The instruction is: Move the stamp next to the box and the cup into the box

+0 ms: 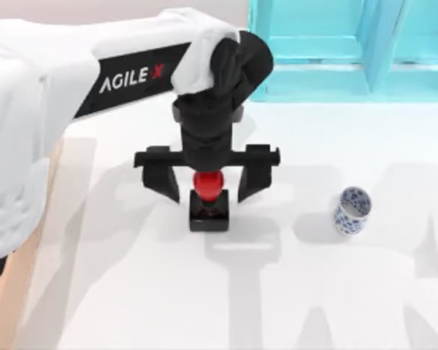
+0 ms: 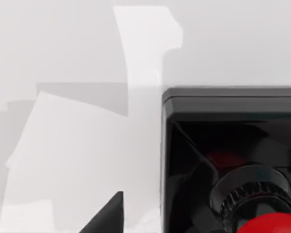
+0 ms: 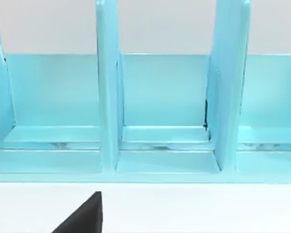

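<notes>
The left gripper [image 1: 209,184] is held spread wide over the stamp [image 1: 209,206], whose red knob is seen between the two fingers, untouched; the stamp stands mid-table, with the cup [image 1: 351,211] well apart to its right

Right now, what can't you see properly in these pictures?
1. The box: in the top view only a strip of it peeks out at the table's left edge; the left arm and the picture's edge hide the rest.
2. The stamp: the left gripper, fingers open either side of its red knob, covers its upper part.
3. The cup: its inside can't be made out in the top view.
4. The blue shelf: cut off by the picture's edges in the right wrist view.
</notes>
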